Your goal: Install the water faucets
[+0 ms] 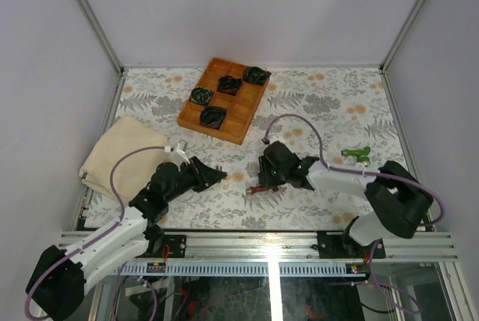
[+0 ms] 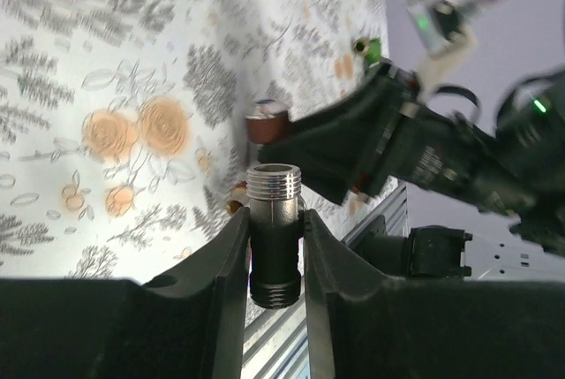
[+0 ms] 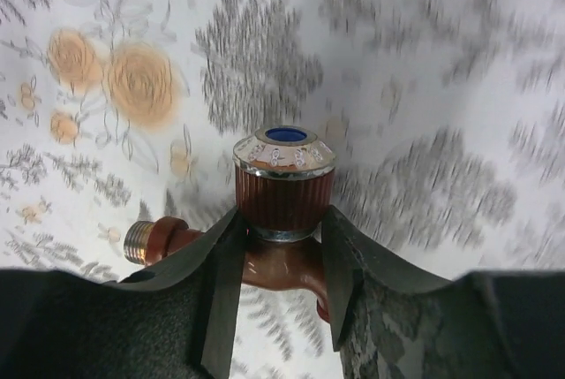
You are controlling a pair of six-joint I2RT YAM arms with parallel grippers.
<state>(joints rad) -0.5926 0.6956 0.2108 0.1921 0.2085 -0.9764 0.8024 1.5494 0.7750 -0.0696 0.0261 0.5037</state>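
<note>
Right wrist: right tool (image 3: 281, 224) is open around red-brown faucet (image 3: 284, 180), lower body hidden; left tool (image 2: 276, 233) pinches black threaded fitting (image 2: 273, 186).

Plain pale walls (image 1: 247, 7), silvery corner posts (image 1: 90, 14), table under grey-leaf, orange-flower cloth (image 1: 329, 104), aluminium rail (image 1: 262, 240) at near edge

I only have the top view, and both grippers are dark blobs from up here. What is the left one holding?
Observer: The left fingers are shut on a black fitting, upright, with a silvery threaded top.
Operator: And the right?
Observer: The right fingers are open around the red-brown faucet just under its knob, which has a blue cap.
Operator: Where is its thread?
Observer: In the right wrist view the threaded end sticks out left of the fingers, uncovered.
</note>
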